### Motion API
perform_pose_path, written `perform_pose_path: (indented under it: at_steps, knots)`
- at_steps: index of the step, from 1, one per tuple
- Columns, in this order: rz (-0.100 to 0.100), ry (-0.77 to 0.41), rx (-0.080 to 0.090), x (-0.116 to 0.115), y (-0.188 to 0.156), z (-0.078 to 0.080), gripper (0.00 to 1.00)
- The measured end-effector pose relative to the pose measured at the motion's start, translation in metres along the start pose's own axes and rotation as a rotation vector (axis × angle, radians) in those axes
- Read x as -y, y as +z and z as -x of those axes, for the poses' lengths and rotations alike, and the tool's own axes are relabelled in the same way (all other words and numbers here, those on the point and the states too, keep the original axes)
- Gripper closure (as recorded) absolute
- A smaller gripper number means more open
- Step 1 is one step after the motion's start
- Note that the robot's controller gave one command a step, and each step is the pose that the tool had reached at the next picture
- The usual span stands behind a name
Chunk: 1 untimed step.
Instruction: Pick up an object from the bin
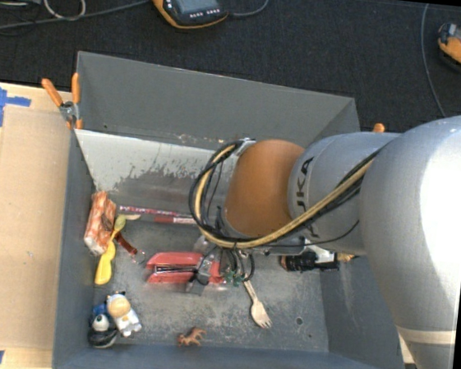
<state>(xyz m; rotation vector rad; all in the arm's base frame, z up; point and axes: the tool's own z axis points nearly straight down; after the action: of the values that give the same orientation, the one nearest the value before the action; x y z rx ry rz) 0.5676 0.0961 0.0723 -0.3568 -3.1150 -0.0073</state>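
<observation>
the gripper [205, 277] hangs low at the right end of the red stapler [171, 267], well placed for a grasp; its opening cannot be told.

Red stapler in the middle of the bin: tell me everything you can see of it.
The red stapler lies flat on the floor of the bin, near its middle, its length running left to right. Its body is red and looks like plastic, with a dark strip along the middle. Its right end is hidden under the hand, so contact there cannot be judged. Nothing else touches it.
</observation>
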Motion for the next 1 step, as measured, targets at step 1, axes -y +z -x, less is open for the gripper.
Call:
perform_pose_path:
  at_steps: [1]
  knots:
    - [0.0,0.0,0.0,0.0,0.0,0.0,1.0]
